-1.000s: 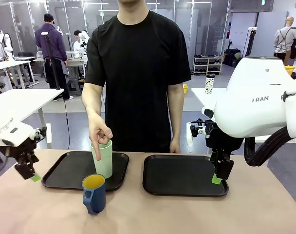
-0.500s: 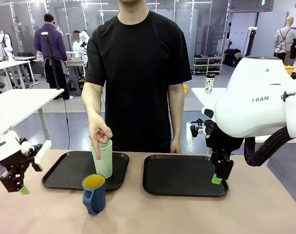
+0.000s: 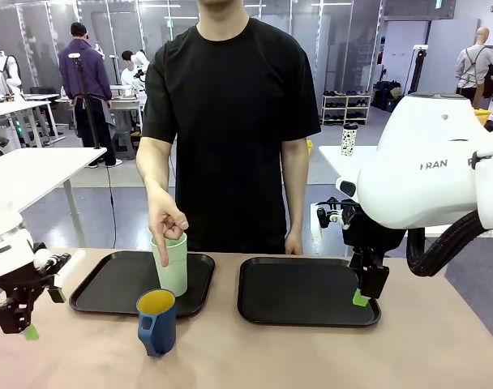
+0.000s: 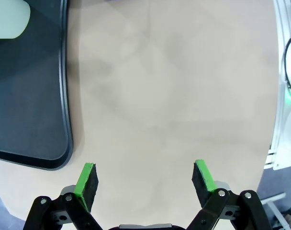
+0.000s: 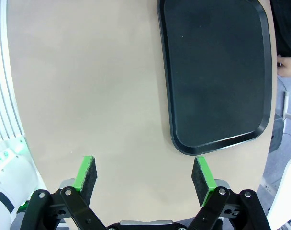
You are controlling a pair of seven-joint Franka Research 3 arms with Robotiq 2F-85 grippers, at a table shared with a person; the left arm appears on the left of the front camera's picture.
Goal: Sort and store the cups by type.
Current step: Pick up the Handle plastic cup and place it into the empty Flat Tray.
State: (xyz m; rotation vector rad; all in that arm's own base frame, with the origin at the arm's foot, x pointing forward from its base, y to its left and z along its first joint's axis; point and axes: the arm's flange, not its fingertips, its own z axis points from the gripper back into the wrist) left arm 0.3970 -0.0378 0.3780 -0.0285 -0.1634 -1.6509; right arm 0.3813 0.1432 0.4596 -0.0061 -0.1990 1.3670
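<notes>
While a person's hand (image 3: 167, 223) points down at the tall pale mint-green tumbler (image 3: 173, 271) on a black tray (image 3: 109, 284) | dark blue handled mug (image 3: 156, 322) on table (image 3: 255, 356) before it | left gripper (image 4: 145, 175) and right gripper (image 5: 145, 175) point downward, jaws wide

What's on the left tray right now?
Only the mint tumbler, a person's hand at its rim. The blue mug stands on the table in front, hiding some of the left tray.
</notes>
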